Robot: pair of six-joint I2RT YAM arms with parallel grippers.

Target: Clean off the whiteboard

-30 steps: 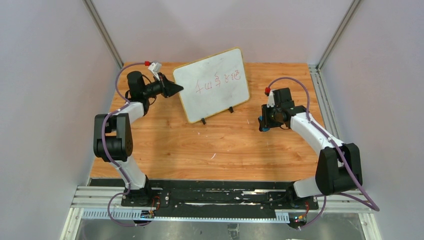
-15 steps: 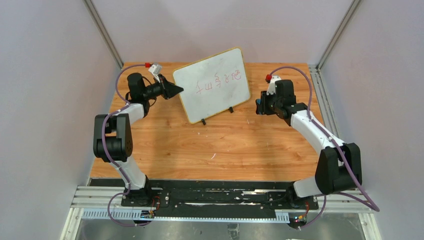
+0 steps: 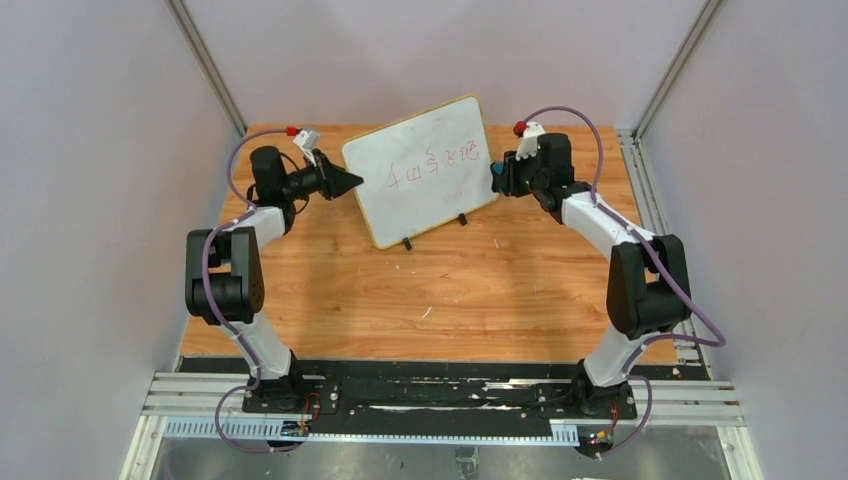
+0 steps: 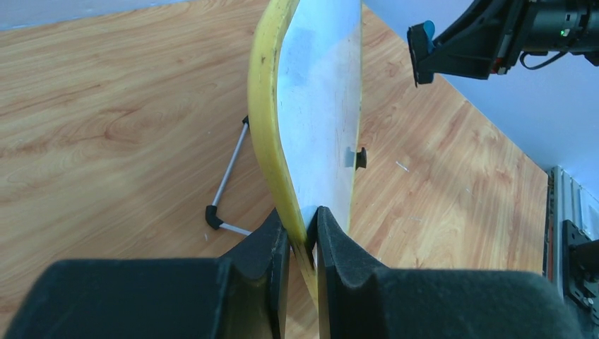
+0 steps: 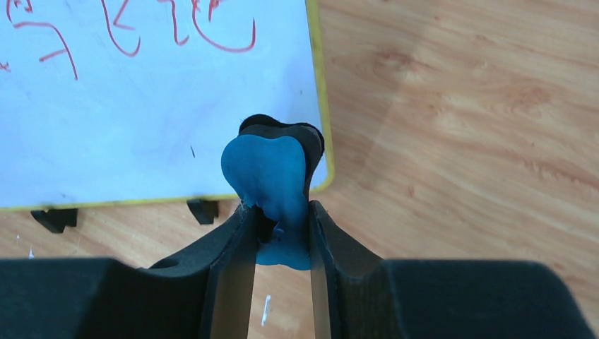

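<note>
- Up in the far middle of the top view, the whiteboard (image 3: 420,170) stands on the wooden surface (image 3: 450,290), turned slightly so that its upper right corner sits highest in the frame.
- Its face carries red handwritten marks (image 3: 435,165) across the middle. Two small black feet (image 3: 462,219) show along its lower edge.
- The left end effector (image 3: 352,180) meets the board's left edge.
- Seen from the left wrist, that left end effector (image 4: 302,229) is clenched on the yellow frame (image 4: 265,106), one finger on each side of the rim. The whiteboard (image 4: 321,106) rises edge-on up the middle of the frame.
- A thin wire stand (image 4: 229,173) props the board from behind and touches the surface at lower left.
- The right end effector (image 3: 497,178) sits at the board's right edge in the top view, and shows at upper right in the left wrist view (image 4: 424,53).
- From the right wrist, the right end effector (image 5: 277,226) is grasping a blue eraser (image 5: 272,173) with a black pad on its far side.
- The eraser overlaps the lower right corner of the whiteboard (image 5: 141,127), just inside the frame. I cannot tell whether the pad touches the face.
- The red marks (image 5: 176,28) lie in the upper left of that frame, apart from the eraser.
</note>
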